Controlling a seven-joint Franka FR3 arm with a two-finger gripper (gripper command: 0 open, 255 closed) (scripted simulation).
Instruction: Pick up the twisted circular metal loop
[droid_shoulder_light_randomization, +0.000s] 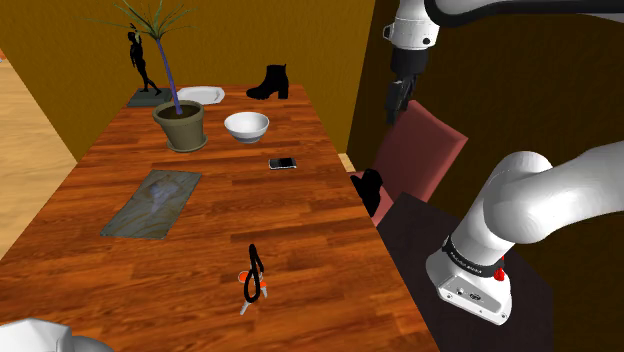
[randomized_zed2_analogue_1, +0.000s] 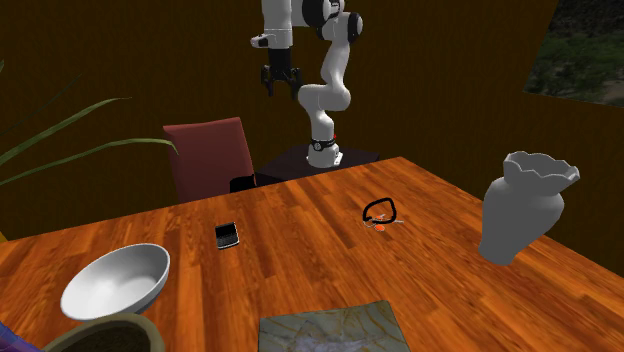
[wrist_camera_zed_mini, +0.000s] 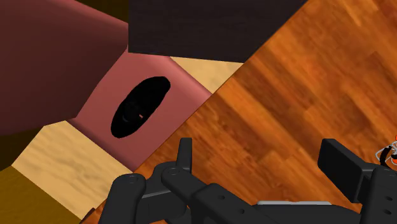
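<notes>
One look across the shoulder view, left to right: grey mat (droid_shoulder_light_randomization: 152, 203), plant pot (droid_shoulder_light_randomization: 181, 125), white bowl (droid_shoulder_light_randomization: 246, 125), black twisted loop (droid_shoulder_light_randomization: 254, 272), phone (droid_shoulder_light_randomization: 282, 163), red chair (droid_shoulder_light_randomization: 425, 150), gripper (droid_shoulder_light_randomization: 400, 95). Loop down on the wood table (droid_shoulder_light_randomization: 310, 260), at 6 o'clock from the bowl, just beside a small orange thing (droid_shoulder_light_randomization: 246, 277). Gripper up high over the chair, at 1 o'clock from the loop, well apart from it. Fingers (wrist_camera_zed_mini: 184, 156) spread wide, holding nothing. By the look of it, only the first step: getting there. Next, most likely: swing toward 7 o'clock, come down over the loop, put one finger on each side of the thin ring, then squeeze and lift.
</notes>
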